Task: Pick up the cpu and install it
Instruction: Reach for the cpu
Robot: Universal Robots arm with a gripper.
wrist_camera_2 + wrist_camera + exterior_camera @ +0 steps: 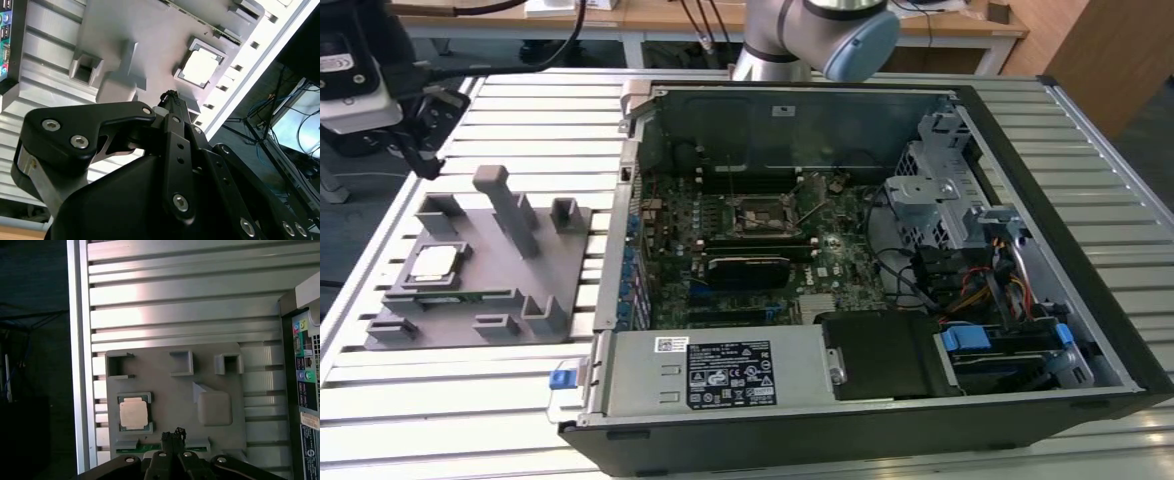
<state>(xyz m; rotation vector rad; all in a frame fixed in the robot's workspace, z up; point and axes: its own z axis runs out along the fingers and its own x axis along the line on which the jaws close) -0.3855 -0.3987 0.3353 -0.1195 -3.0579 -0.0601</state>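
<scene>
Hovering with the hand (173, 434) over the grey fixture plate (165, 390) on the slatted metal bench (520, 110), clear of everything below. Clenching that hand on nothing, with the black fingertips (170, 97) pressed together in both wrist views. Looking down on the cpu (134, 413), lying flat with its metal top up in a square pocket of the plate, toward the exterior view's left side of it. Not touching the cpu. Sitting just beside its pocket in the first wrist view, above the thin green memory stick (150, 446) lying along the plate's edge. Sharing the plate with several open-sided brackets and a tall grey post (507, 205). Standing just beside the plate, on the exterior view's right, an open computer case (1067, 150), exposing its motherboard (720, 240) with a square socket (758, 213) near the middle.
</scene>
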